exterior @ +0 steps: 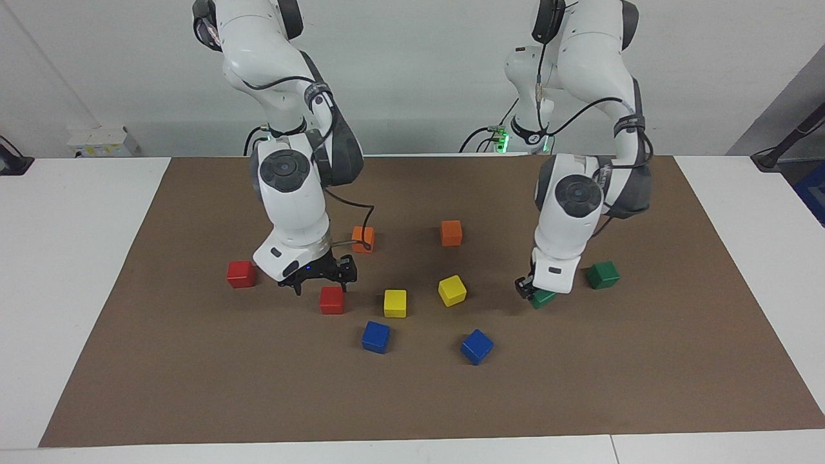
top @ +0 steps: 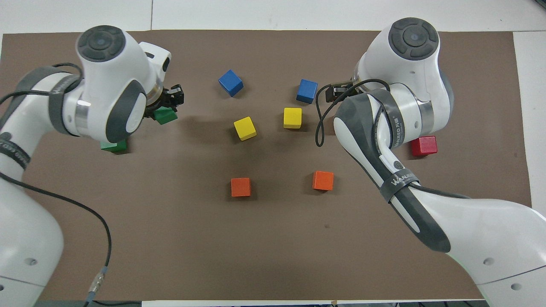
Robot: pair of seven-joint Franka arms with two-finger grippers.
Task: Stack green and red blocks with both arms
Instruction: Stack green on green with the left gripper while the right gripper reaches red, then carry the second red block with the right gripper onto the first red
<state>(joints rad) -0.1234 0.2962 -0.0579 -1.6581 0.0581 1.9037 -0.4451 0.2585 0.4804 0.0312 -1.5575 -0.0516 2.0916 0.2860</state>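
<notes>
Held green cube [exterior: 543, 298]: small, glossy, dark green, pinched in the left hand [exterior: 532, 293], fingers pressed onto its sides, tilted. It is lifted well clear of the brown paper mat [exterior: 412, 399]. Also visible from overhead [top: 165, 115] under the left hand [top: 167, 103].

Second dark green glossy cube [exterior: 602, 274] sits on the mat just beside the held one, toward the left arm's end of the table and slightly nearer the robots; overhead, partly hidden by the left arm [top: 114, 146].

Bright red glossy cube [exterior: 331, 299] rests on the mat directly below the right hand [exterior: 319, 278], whose fingers are spread wide and hover over it, not touching. The other bright red cube [exterior: 241, 274] lies toward the right arm's end, apart from the hand [top: 424, 145].

Others on the mat: two yellow cubes [exterior: 395, 303] [exterior: 452, 290] between the red and green ones; two blue cubes [exterior: 376, 336] [exterior: 476, 346] farther from the robots; two orange cubes [exterior: 363, 239] [exterior: 451, 232] nearer them.

White table [exterior: 71, 258] shows around the mat's edges.
</notes>
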